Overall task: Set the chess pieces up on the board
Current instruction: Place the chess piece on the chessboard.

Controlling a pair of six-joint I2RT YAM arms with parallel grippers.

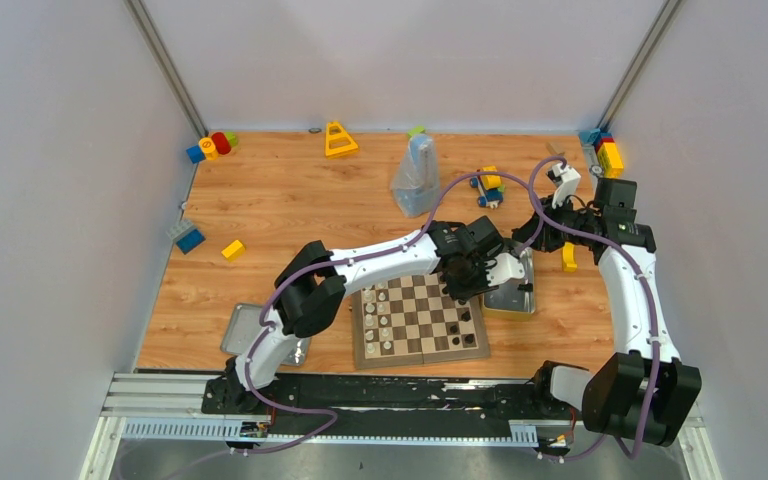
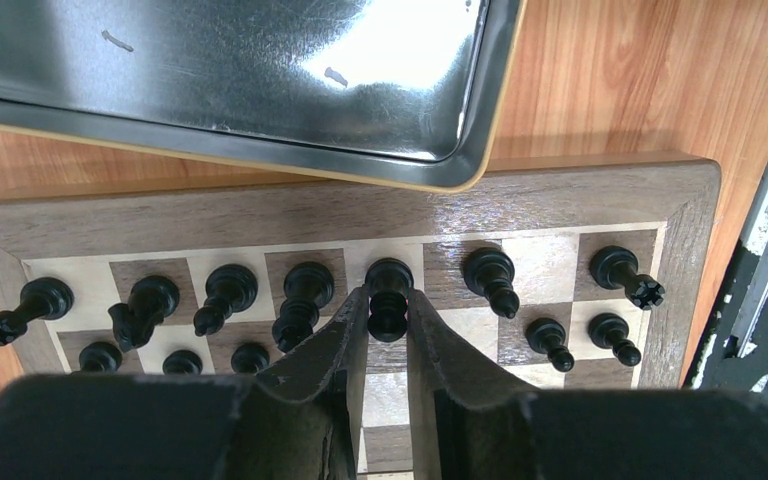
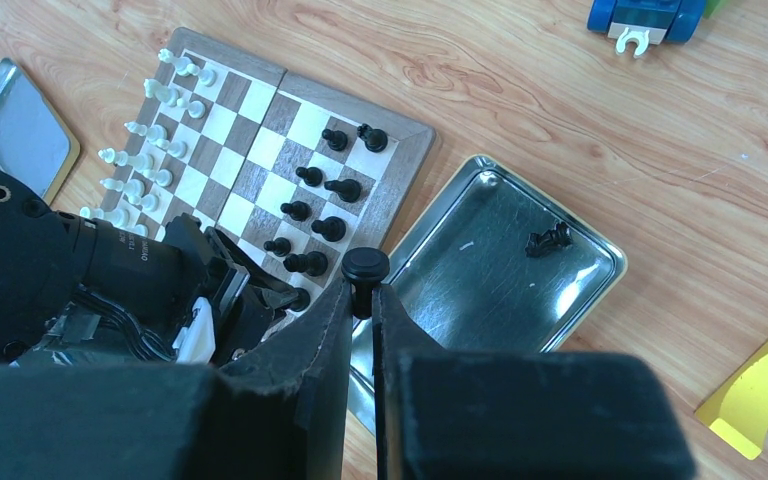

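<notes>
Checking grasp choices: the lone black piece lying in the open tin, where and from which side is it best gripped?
Likely across the narrow middle of the black piece, from straight above: it lies on its side on the flat floor of the tin, one end close to the wall.

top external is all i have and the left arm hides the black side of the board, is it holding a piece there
Observer: The left gripper straddles a standing black piece on the back row of the board. I cannot tell whether it is clamped.
Operator: and the right one
Observer: The right gripper pinches a second black piece, lifted clear of the table.
Operator: anything in the tin
Observer: A lone black piece lies in the tin.
</notes>
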